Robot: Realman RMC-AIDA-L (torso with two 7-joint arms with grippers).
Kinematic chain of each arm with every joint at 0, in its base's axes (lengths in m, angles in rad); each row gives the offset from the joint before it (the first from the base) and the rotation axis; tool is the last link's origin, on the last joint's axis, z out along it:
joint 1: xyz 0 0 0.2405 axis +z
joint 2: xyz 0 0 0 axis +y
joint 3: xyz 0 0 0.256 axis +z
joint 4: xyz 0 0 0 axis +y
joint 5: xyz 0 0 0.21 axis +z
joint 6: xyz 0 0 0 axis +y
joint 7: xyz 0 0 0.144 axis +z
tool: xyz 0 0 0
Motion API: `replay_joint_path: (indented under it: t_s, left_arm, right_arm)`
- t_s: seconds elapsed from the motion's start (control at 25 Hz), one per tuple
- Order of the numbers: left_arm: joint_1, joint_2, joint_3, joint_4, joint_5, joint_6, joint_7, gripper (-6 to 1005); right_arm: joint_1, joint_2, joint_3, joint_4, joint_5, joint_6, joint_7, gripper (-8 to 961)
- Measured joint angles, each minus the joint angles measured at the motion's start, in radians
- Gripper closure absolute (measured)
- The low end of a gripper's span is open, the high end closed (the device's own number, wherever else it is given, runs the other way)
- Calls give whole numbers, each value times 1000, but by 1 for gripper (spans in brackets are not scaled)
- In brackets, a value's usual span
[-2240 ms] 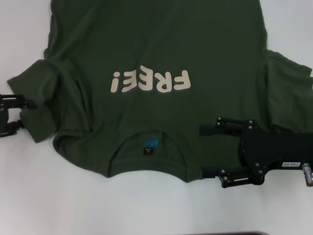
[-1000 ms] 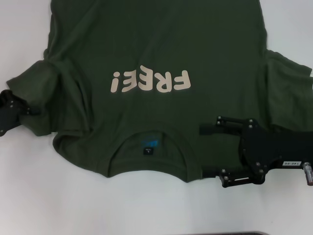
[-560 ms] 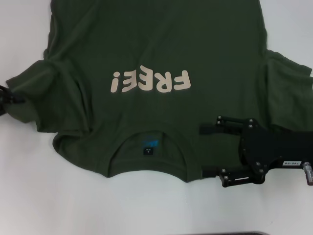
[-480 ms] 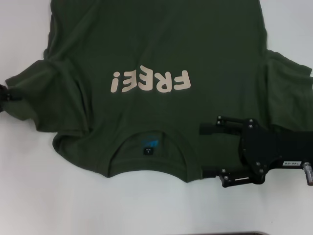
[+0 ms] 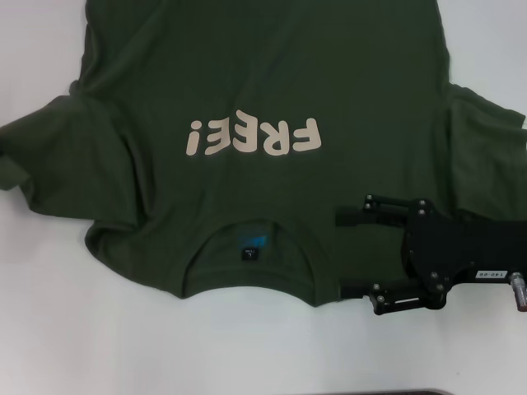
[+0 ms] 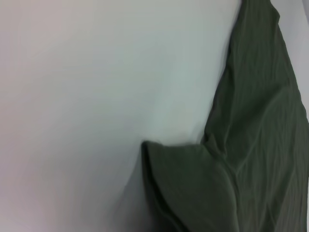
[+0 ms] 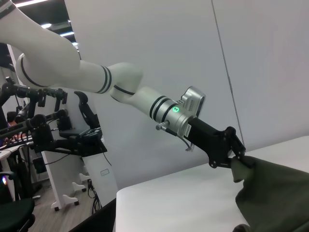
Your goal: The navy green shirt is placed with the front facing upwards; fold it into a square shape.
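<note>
Head camera looks steeply down on the shirt (image 5: 272, 99); left wrist hovers close over its sleeve (image 6: 193, 183); right wrist looks level across the worktop (image 7: 169, 193).

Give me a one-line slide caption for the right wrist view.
Left gripper pinches the sleeve of the navy green shirt above the white table.

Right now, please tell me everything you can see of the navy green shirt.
The navy green shirt is dark olive, cotton-looking, lying front up on the white table, collar toward the robot. Cream "FREE!" lettering crosses the chest; a small blue label sits inside the neck. The left gripper grips one sleeve's edge; the right gripper rests at the shoulder.
</note>
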Motion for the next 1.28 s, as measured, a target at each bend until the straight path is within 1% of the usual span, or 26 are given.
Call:
replay_joint_path:
  t_s: [0.44,0.6,0.88,1.12,1.28]
  left_arm:
    - [-4,27,-51,-18,3,4,-2,977]
    - [-10,28,-52,-26,-2,7,-2,975]
    - [-49,18,-51,-19,-31,35,6,973]
    - [-94,35,-52,-20,-100,98,0,972]
    - [-132,36,-52,-16,-105,116,-5,971]
  right_arm:
    - [0,2,0,0,0,6,14,42]
    - [0,2,0,0,0,9,15,42]
    - [0,1,0,4,0,9,15,42]
    - [-4,1,0,8,0,17,6,42]
    - [-6,2,0,10,0,20,5,42]
